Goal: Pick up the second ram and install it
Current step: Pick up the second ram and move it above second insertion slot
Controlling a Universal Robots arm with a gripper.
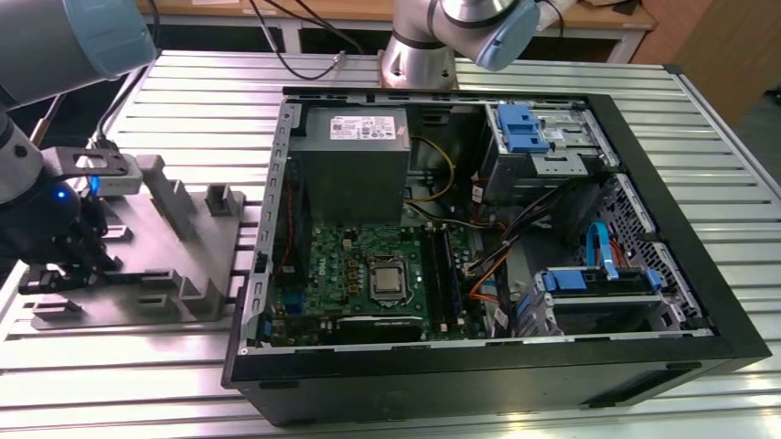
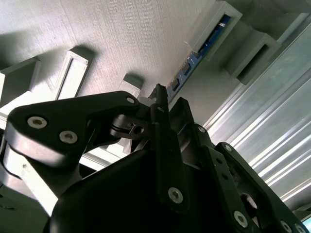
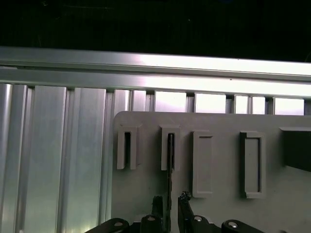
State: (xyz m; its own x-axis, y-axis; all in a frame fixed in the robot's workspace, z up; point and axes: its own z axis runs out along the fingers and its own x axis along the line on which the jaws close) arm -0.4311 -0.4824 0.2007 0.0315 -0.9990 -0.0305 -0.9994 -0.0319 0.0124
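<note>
The second ram (image 3: pixel 170 154), a long, thin, dark blue-green memory stick, stood on its edge in a narrow upright slot of the grey plastic holder tray (image 3: pixel 218 124), not yet lifted. That pose looked deliberate. On edge, the stick offered both flat faces to a tool arriving from above.

The arm's black two-fingered gripper (image 3: pixel 169 201) hung directly over one end of it, with a finger on each side of the board. In the first wrist view a sliver of tray showed between each fingertip and the stick. I judged the jaws to be narrowly parted and holding nothing, straddling the stick but not clamping it. In the second wrist view the second ram (image 2: pixel 194 58) ran away from the fingers along its slot.

In the exterior view the tray lay on the ribbed aluminium table (image 1: pixel 183 91), at the exterior view's left of the open black computer case (image 1: pixel 488 375). The case lay on its side with the green motherboard (image 1: pixel 354 265) facing up, presumably so that its long black memory slots (image 1: pixel 442 274) could take a stick pressed straight down.
</note>
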